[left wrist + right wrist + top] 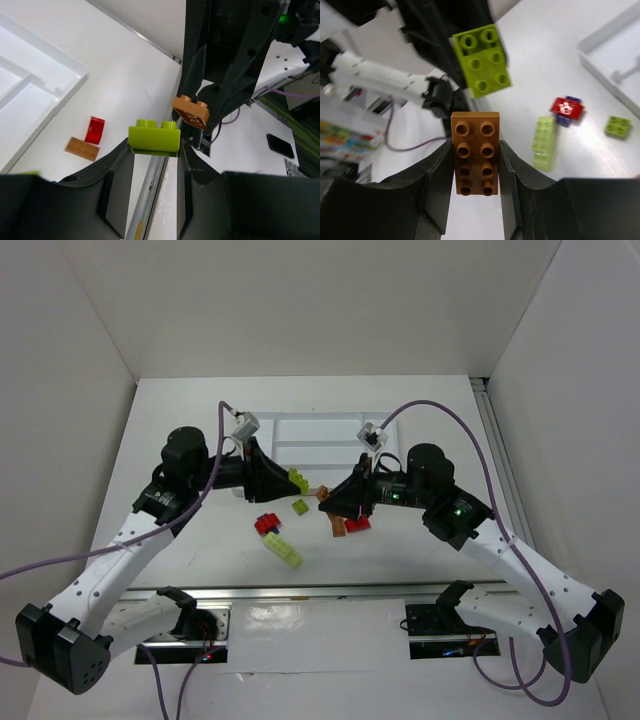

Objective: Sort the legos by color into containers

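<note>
Gripping a yellow-green studded plastic brick (154, 137) by its two sides, the left gripper (154, 146) is clenched on it, two studs pointing up in the left wrist view. The right gripper (475, 150) is clenched on an orange studded plastic brick (475, 155), its two rows of four studs facing the wrist camera. The held bricks are close together with a small gap between them, not touching, and both are clear of the white table (200, 540).

Top view: the two grippers meet tip to tip at the near edge of the flat white plastic tray (320, 425). Whether the yellow-green brick overhangs the rim cannot be told.

Loose on the table, all in front of the tray:
- small yellow-green brick (300, 506), just below the held pair
- red brick (267, 524) touching a dark purple-blue brick (563, 120), which shows at its edges
- long pale-green brick (283, 550), nearest the arm bases
- flat orange plate (82, 148) just beside a second red brick (94, 130), under the right gripper
</note>
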